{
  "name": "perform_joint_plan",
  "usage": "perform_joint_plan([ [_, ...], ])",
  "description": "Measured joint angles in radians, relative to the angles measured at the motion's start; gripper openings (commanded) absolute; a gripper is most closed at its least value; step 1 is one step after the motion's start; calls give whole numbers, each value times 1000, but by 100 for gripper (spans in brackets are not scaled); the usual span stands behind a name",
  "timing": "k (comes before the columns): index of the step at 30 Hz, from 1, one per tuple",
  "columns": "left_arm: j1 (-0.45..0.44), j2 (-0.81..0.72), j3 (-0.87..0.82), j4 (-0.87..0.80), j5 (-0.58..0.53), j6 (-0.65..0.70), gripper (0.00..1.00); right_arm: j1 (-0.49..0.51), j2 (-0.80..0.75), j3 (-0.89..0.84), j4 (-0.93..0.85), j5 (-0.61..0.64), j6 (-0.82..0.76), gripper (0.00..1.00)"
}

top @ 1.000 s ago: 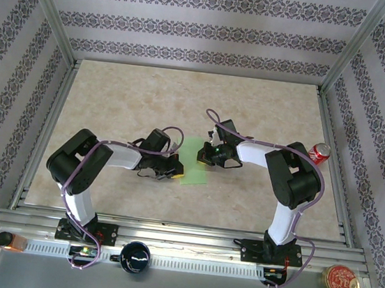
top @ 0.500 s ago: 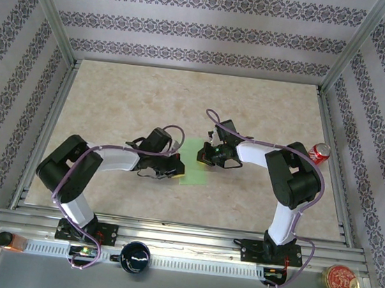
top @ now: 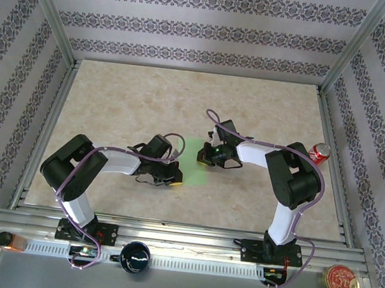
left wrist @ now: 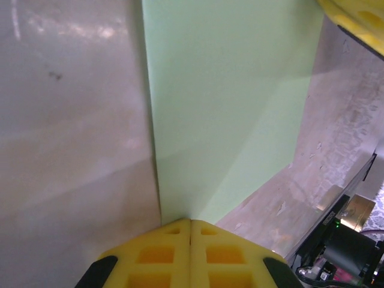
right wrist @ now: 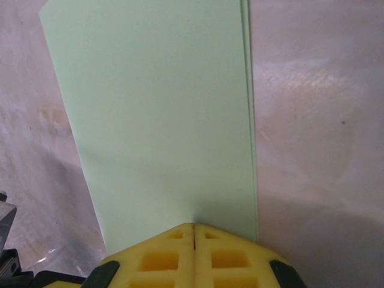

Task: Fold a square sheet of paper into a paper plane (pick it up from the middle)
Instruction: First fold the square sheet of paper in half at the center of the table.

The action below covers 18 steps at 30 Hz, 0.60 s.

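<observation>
Both my claws, left [left wrist: 191, 225] and right [right wrist: 193, 227], pinch shut on opposite ends of the square sheet of paper [top: 191, 163] (now a folded rectangle). My left has just edged nearer — probably sliding along the sheet to press the crease.

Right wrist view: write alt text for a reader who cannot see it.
The right gripper, its yellow jaws shut, meets the near end of a light-green sheet of paper that stretches away up the frame. A second layer shows along its right edge, and the marbled beige table lies either side.
</observation>
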Motion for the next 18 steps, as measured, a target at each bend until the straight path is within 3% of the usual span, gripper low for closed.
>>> perform_joint_plan([
  [10, -89, -18, 130, -305, -129, 146, 4, 0, 0, 0, 0, 0, 0, 0],
  [18, -90, -145, 179, -426, -220, 174, 11, -1, -1, 11, -24, -7, -21, 1],
])
